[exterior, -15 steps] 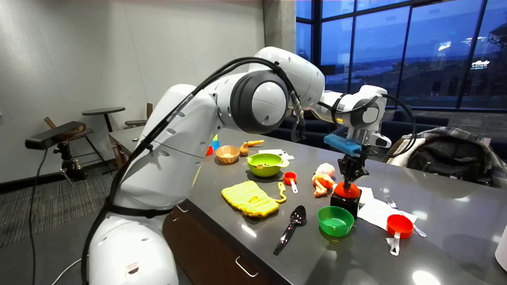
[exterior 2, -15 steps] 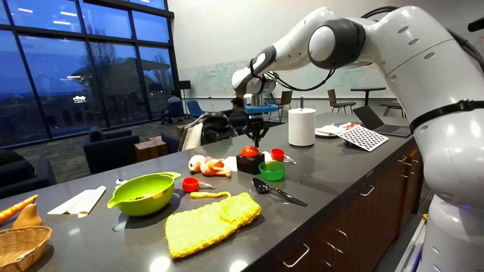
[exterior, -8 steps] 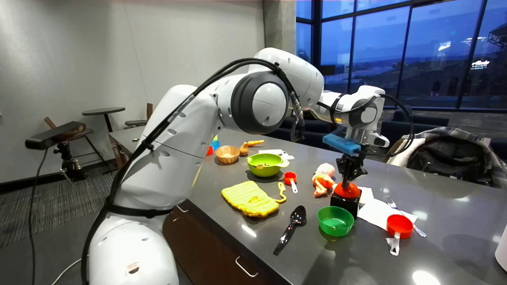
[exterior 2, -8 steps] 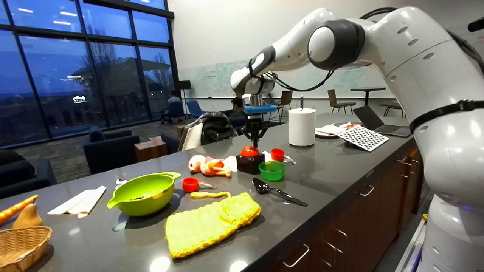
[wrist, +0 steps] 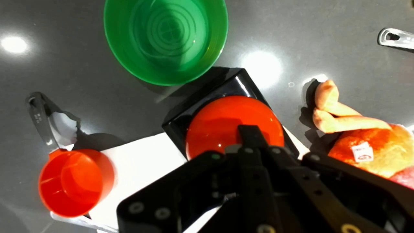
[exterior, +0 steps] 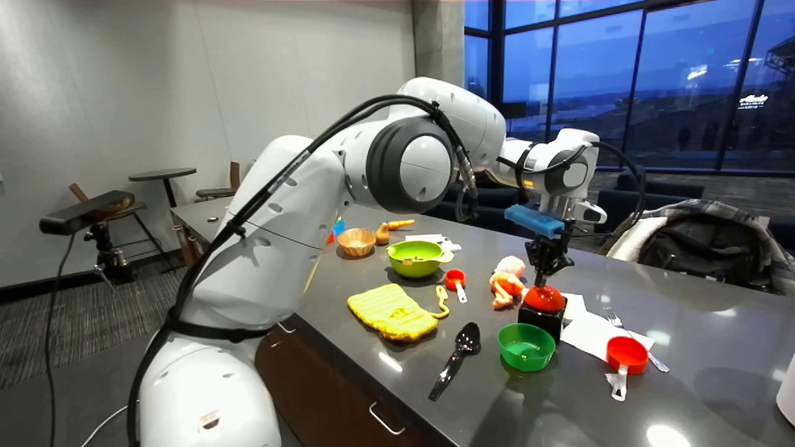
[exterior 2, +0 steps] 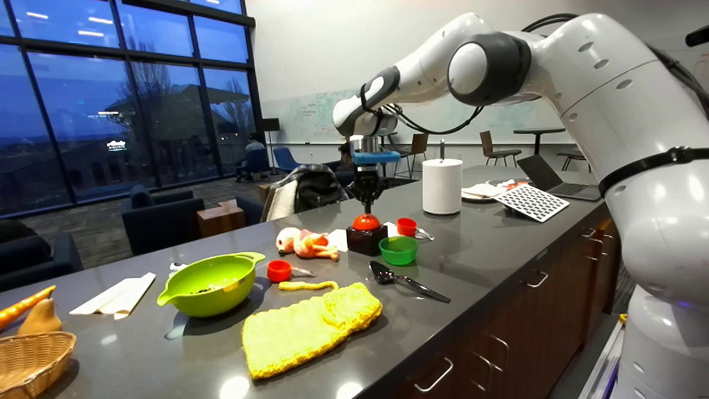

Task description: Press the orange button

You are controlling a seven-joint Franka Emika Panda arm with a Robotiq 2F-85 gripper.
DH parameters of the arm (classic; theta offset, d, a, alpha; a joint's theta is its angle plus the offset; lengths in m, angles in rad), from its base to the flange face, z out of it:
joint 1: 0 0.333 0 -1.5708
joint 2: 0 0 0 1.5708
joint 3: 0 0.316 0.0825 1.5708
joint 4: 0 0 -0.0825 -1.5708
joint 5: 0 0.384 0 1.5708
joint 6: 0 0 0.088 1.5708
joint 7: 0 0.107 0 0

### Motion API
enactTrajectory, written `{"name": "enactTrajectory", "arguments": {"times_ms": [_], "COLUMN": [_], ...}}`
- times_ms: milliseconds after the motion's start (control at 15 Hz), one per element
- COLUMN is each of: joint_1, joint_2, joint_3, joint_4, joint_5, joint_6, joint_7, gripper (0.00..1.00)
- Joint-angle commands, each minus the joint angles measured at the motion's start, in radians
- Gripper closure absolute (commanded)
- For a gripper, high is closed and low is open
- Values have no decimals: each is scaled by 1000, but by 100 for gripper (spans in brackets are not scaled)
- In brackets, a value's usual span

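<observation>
The fingers [wrist: 251, 135] are meeting, gripping nothing, and pointing down at the button [wrist: 223, 111] on the table [wrist: 323, 35]; whether they are touching it is unclear.

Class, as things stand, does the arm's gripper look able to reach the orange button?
Very likely yes: the shut gripper points down at the orange button, with nothing visible between them, and the green bowl stands beside the button's black base, leaving the top free.

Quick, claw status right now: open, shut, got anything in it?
Claw: closed, holding nothing; its tip is at the top of the orange button, but whether it is pressing can't be told.
</observation>
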Motion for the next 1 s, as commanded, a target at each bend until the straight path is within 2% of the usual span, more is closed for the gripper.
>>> {"name": "enactTrajectory", "arguments": {"times_ms": [0, 933], "joint_1": [-3, -17], "joint_2": [38, 80], "joint_3": [7, 13], "joint_4": [60, 87], "joint_5": [13, 34], "joint_6": [-30, -55], "joint_7": [-15, -34], "gripper": [100, 100]}}
